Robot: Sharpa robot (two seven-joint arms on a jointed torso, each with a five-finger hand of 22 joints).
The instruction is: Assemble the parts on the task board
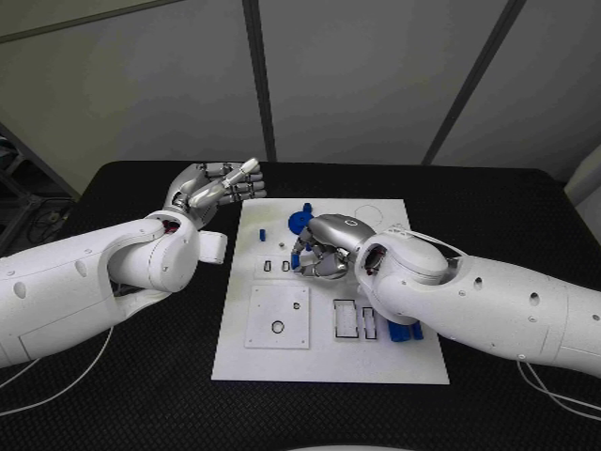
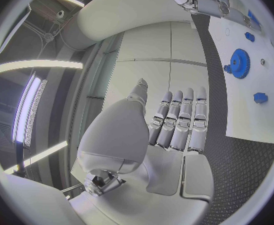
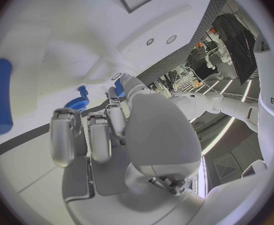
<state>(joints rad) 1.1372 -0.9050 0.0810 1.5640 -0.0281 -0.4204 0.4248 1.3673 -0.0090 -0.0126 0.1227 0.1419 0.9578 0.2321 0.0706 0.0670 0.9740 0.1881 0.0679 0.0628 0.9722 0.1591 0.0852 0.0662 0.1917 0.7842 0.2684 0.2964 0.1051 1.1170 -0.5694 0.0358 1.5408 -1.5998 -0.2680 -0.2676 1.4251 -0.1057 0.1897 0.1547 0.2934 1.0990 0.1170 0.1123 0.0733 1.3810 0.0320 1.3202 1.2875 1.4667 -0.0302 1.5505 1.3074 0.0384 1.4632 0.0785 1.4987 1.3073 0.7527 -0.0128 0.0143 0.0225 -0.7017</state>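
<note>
The task board (image 1: 331,362) lies flat in the middle of the black surface (image 1: 517,207), its long axis running from near to far. The right robot hand (image 1: 325,252) is held over the middle of the board, fingers curled downward; a small blue part is pinched in the fingertips, as seen in the head view. The blue gear (image 1: 302,222) is seated on the board just beyond this hand, on its far left side, so the gear lies only a short reach forward from the right hand. A small blue peg (image 1: 263,234) stands left of the hand, near the board's left edge. Further blue parts (image 1: 405,331) are grouped at the board's near right, beside the right forearm and behind the hand.

The left robot hand (image 1: 217,186) is raised off the far left corner of the board, fingers extended side by side and holding nothing; in the left wrist view the gear (image 2: 239,63) is seen well apart from it.

The right hand is judged the nearer to the gear and to the middle slots, so the coming move is likely its own
</note>
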